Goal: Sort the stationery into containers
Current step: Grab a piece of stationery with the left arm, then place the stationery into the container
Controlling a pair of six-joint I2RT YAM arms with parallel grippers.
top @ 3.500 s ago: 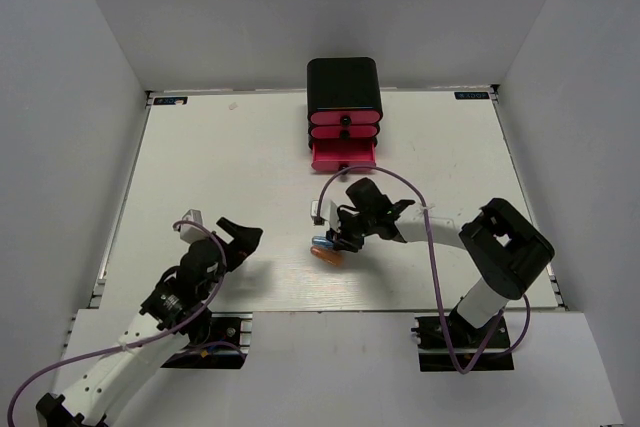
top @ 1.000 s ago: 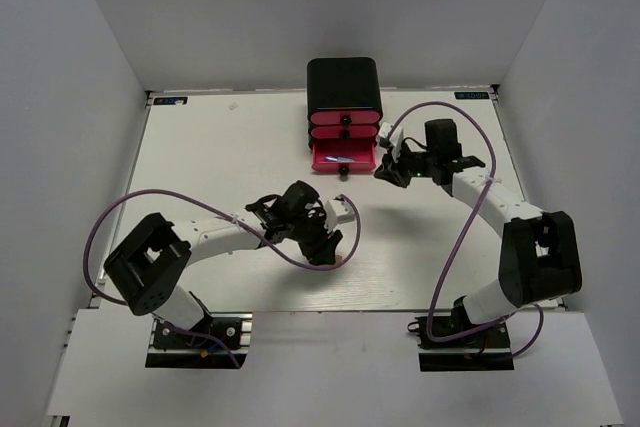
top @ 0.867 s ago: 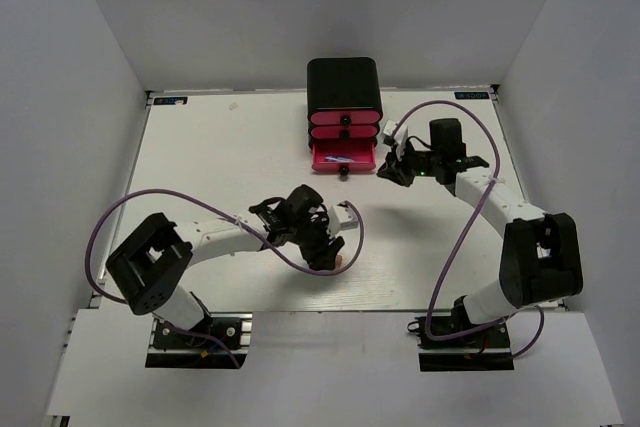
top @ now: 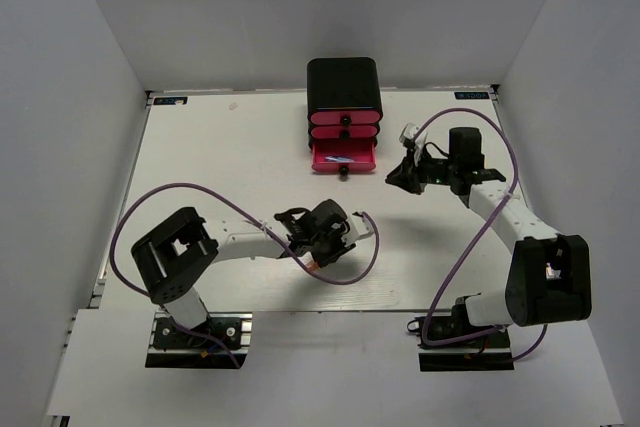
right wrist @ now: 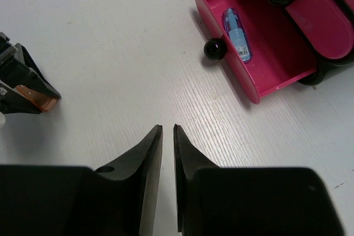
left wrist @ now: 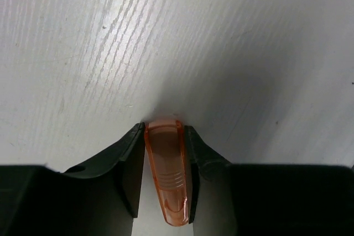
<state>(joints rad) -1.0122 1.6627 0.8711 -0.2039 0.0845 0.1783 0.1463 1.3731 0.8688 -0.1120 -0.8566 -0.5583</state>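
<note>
Our left gripper (left wrist: 165, 136) is clamped on the short translucent orange capsule-like piece (left wrist: 167, 186). Its 2 fingers press the long sides, and the rounded end pokes out just past the tips toward the white wood-grain table (left wrist: 232, 37). We cannot tell whether that end touches the surface or hangs just above it.

Our right gripper (right wrist: 167, 131) is narrow, with only a thin slit between its fingers and nothing in it. Ahead of it and to its right is the open pink plastic bottom drawer (right wrist: 271, 53) of the small black rounded cabinet (top: 343, 82). A short blue capsule-like piece (right wrist: 237, 34) already lies inside.

The grip is our main worry. The orange piece looks smooth and tapered, so the squeeze could push it forward out of the fingers, mostly during a quick swing. If its end does rest on the table, dragging could twist it loose.

The drawer is well apart from the left gripper, so the carry is long. It is also narrow, with 2 closed drawers above it, so a low approach could strike the black round knob (right wrist: 214, 49) or the front wall and shove the cabinet. The right gripper hangs near the drawer mouth, so both arms may crowd there.
</note>
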